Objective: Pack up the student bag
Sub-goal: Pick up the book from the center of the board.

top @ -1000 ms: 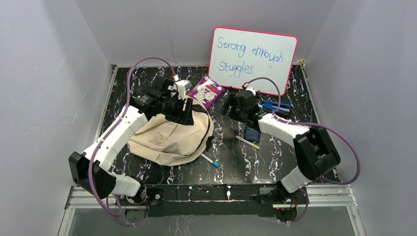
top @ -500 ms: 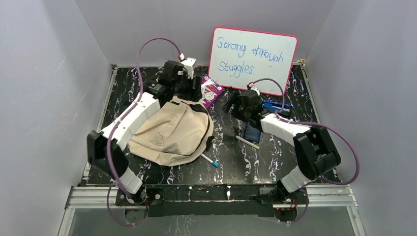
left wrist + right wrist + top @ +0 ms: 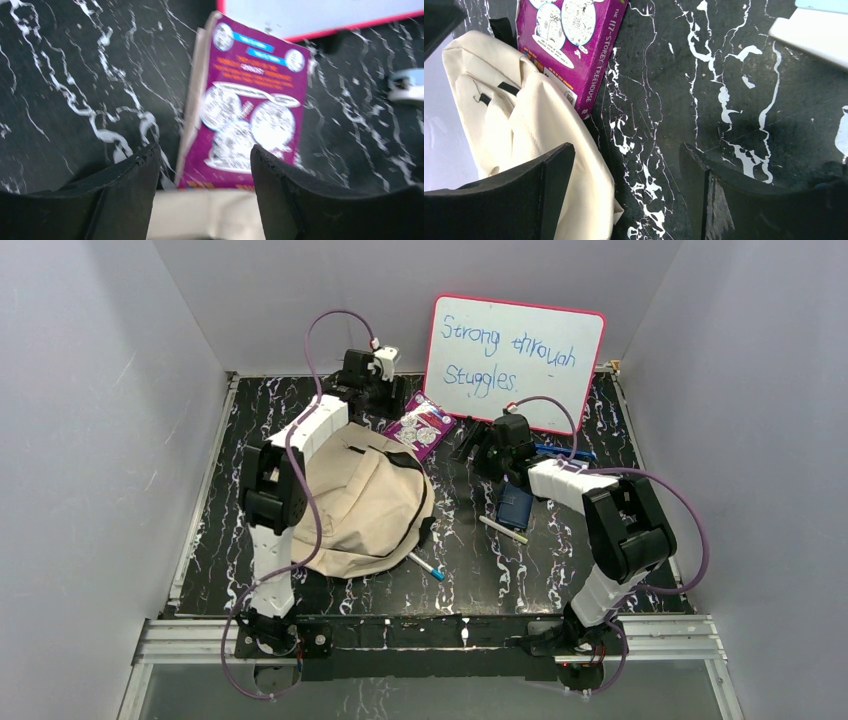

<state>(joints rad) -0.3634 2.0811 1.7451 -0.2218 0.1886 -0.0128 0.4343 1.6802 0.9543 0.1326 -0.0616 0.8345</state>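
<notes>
Bag (image 3: 350, 505): lay slumped on the left half of the worktop (image 3: 470, 570), its far edge overlapping the near end of the book (image 3: 245, 115).
Book: purple, flat on the worktop, between the bag and the whiteboard (image 3: 515, 360).
Left tool (image 3: 202, 160): jaws stood wide apart and gripped nothing; it hung over the spot where the bag's edge met the book; contact could not be told.
Right tool (image 3: 626, 150): jaws stood wide apart, empty, over bare worktop just beside the bag and the book's corner.
</notes>
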